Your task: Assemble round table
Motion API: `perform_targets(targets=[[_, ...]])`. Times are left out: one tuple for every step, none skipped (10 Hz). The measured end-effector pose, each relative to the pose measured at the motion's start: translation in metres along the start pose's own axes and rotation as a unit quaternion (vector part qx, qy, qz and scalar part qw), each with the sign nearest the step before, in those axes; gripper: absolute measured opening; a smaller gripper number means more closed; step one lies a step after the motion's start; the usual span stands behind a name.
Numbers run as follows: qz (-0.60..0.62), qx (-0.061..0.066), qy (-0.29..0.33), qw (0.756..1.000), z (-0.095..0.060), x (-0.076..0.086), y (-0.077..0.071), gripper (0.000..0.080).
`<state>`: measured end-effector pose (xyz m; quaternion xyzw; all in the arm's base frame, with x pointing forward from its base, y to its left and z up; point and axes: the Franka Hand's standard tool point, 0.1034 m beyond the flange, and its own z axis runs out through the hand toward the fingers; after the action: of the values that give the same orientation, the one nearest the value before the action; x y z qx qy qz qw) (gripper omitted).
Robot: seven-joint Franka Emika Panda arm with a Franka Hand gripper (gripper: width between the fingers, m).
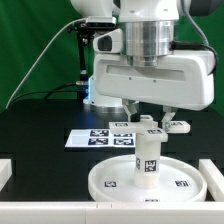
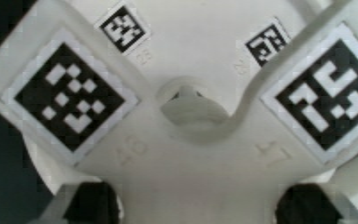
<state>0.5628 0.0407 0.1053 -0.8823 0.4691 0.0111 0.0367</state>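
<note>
Round disc [image 1: 150,181]: white, rimmed, lying flat on the black table [image 1: 40,130] in the lower centre of the exterior view. Small square tags show on its face.

Leg [image 1: 148,160]: short, thick white cylinder, standing upright at the middle of the disc, tags on its side.

Cross-shaped base [image 1: 150,125]: white, flat, sitting level at the top end of the leg, its arms spreading just beneath the gripper. In the wrist view the cross-shaped base [image 2: 190,110] fills most of the frame; two tags lie on its arms, two more on the disc below, and the leg shows below it between two arms.

Gripper [image 1: 150,116]: hangs straight down over the base, right of centre in the exterior view. Two dark fingertips [image 2: 91,199] appear along the lower edge of the wrist view, set wide apart, with part of the white base between them. They are closed on the base.

Marker board [image 1: 92,138]: thin white sheet with several tags, flat on the table behind the disc, towards the exterior view's left.

White borders [image 1: 8,175]: at the lower corners of the exterior view.
</note>
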Motion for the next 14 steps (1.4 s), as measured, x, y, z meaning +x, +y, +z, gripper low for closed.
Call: perform_targets(targets=[[0.039,0.002,0.001,0.999,0.000,0.000,0.000,0.0436],[0.074,0.004,-0.001,0.997,0.000,0.000,0.000,0.0436],[0.087,0.004,-0.001,0.996,0.000,0.000,0.000,0.0436],[0.080,0.004,-0.001,0.997,0.000,0.000,0.000,0.0436],[0.079,0.004,-0.001,0.997,0.000,0.001,0.000,0.0586],[0.051,0.007,-0.001,0.999,-0.006,0.001,-0.004,0.0586],[0.021,0.017,0.001,1.000,-0.017,0.002,-0.007,0.0639],[-0.012,0.021,0.001,1.000,-0.026,0.001,-0.010,0.0639],[-0.041,0.024,0.000,0.999,-0.032,0.000,-0.013,0.0648],[-0.109,0.023,0.001,0.994,-0.033,0.000,-0.013,0.0648],[-0.182,0.008,-0.012,0.983,-0.031,-0.005,-0.010,0.0649],[-0.233,0.008,-0.004,0.972,-0.031,-0.011,-0.013,0.0649],[-0.271,0.008,-0.005,0.963,-0.030,-0.012,-0.013,0.0649],[-0.295,0.007,-0.004,0.955,-0.030,-0.010,-0.012,0.0649]])
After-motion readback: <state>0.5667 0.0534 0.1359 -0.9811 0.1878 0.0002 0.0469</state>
